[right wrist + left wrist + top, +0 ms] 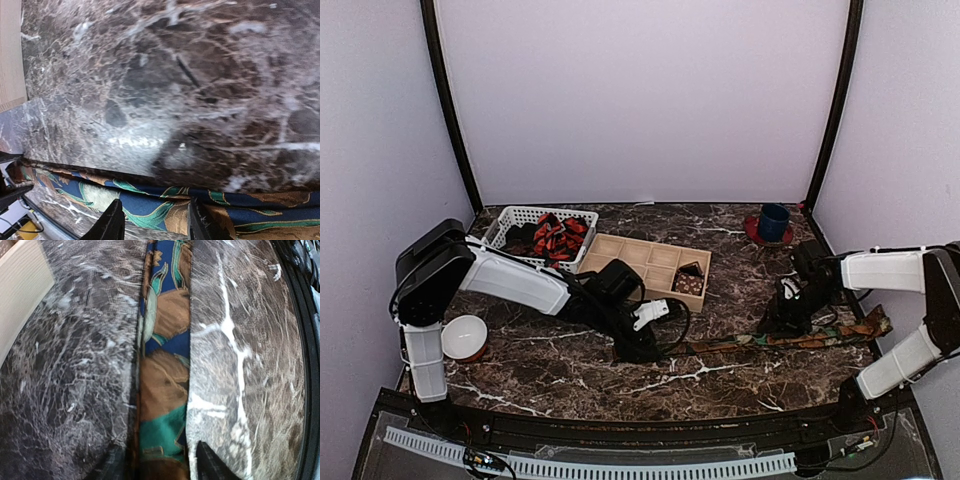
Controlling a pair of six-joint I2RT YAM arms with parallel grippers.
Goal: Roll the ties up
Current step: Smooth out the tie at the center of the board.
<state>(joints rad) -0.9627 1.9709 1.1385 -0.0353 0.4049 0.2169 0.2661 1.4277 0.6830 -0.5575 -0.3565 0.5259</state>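
Dark marbled surface (570, 385) first — a brown, blue and green patterned tie (830, 337) lies flat along its near-right part, reaching toward the right edge. The left pincer (157, 462) stands unclenched at the tie's inner end, one finger on each side of the cloth. The right pincer (155, 222) sits over the outer stretch, fingers parted — grasping nothing. Red-and-black ties (558, 237) fill a white basket (510, 218) at the far-left corner.

walls (640, 100): plain pale lilac | table (570, 380): dark brown marble, white veins | corner posts (448, 100): black | light: even
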